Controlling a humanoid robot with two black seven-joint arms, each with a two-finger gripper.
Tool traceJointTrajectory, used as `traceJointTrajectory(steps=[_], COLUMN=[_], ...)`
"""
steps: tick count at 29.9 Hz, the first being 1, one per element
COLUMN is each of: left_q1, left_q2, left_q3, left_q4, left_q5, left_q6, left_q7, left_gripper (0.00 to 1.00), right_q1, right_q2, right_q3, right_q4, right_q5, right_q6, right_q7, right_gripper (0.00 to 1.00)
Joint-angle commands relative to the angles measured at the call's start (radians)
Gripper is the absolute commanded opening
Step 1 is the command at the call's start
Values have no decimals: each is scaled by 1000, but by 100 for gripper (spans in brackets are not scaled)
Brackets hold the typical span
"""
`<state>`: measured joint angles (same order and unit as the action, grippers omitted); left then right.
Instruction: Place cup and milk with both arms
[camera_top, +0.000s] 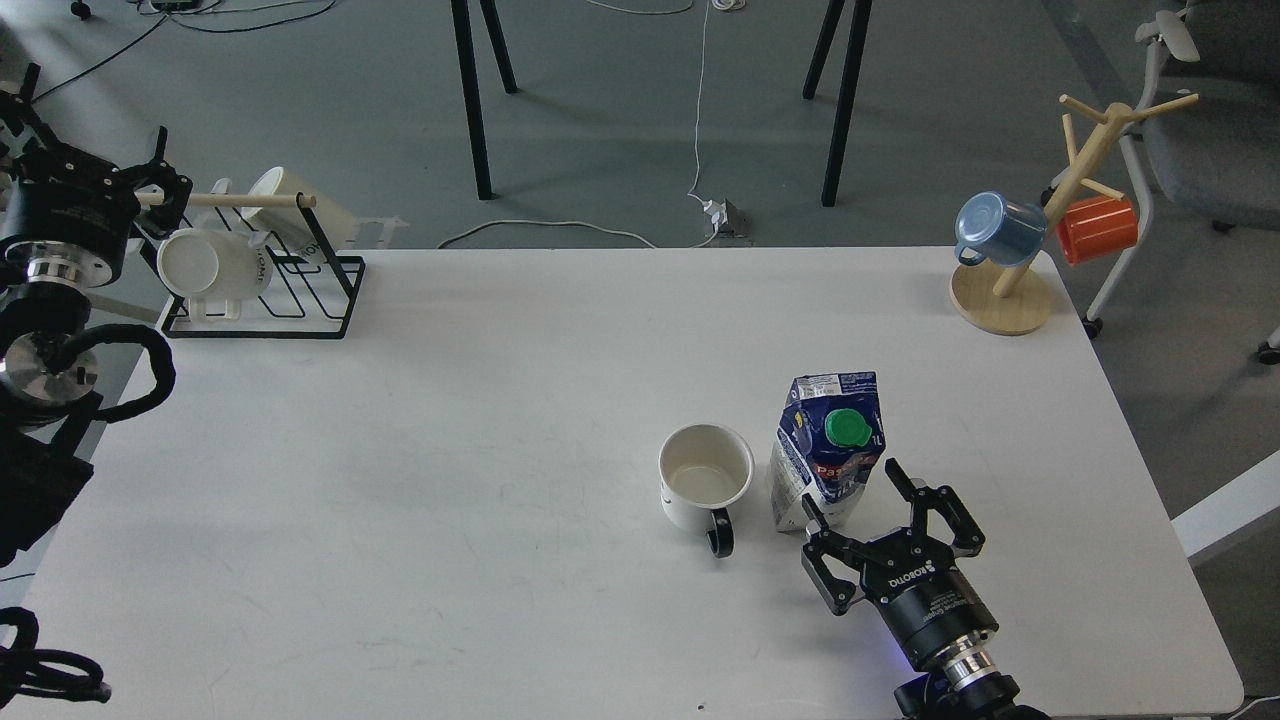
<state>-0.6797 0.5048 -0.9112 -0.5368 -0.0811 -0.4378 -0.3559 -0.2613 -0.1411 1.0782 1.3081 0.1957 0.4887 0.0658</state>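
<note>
Most of my left arm is cut off by the picture's edge; only dark housings, metal rings and a looped black cable show. My left jaws (160, 185) sit against the black wire rack (300, 300), seen dark and side-on, spread wide apart. A wooden rod runs from there across the rack, above two pale mugs (215, 265) lying on their sides. The lettering on them is too small to read.

My right arm comes up from the bottom edge, its wrist partly out of view. My right jaws (868, 500) stand spread apart, empty, the two black fingers on either side of the near lower corner of the milk (828, 445). Whether a finger touches it, I cannot tell.

The milk is an upright gable-top carton, dark blue and white, with a round green cap and a red band, its lower part hidden behind my fingers. Just to its left stands the cup (705, 485), smooth white ceramic, upright, cream inside, black handle pointing toward me. Both rest on the matte white desk (450, 450).

At the far right corner, a wooden mug tree (1010, 295) carries a glossy blue mug (995, 230) and an orange one (1098, 228).
</note>
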Motion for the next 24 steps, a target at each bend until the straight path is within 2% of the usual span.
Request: traceJointTrajectory(steps=[1, 7, 12, 17, 21, 24], left_q1=[-1, -3, 0, 54, 75, 77], left_q2=[1, 1, 3, 1, 0, 0], left_q3=[0, -3, -9, -21, -37, -35], left_q4=[0, 0, -14, -67, -124, -170], left_q5=[0, -2, -6, -8, -8, -8], left_q6=[-4, -6, -9, -51, -51, -42], left_q7=[0, -2, 0, -5, -12, 0], left_gripper=[100, 100, 100, 100, 100, 100], right_q1=[-45, -101, -53, 190, 449, 630], right_q2=[-54, -169, -244, -282, -311, -313], right_q3=[34, 86, 274, 364, 332, 270], right_q4=[2, 3, 2, -71, -205, -315], right_q5=[1, 1, 1, -1, -2, -2], right_q6=[0, 0, 0, 0, 0, 0], right_q7=[2, 5, 6, 5, 3, -4], right_gripper=[98, 98, 98, 99, 99, 99])
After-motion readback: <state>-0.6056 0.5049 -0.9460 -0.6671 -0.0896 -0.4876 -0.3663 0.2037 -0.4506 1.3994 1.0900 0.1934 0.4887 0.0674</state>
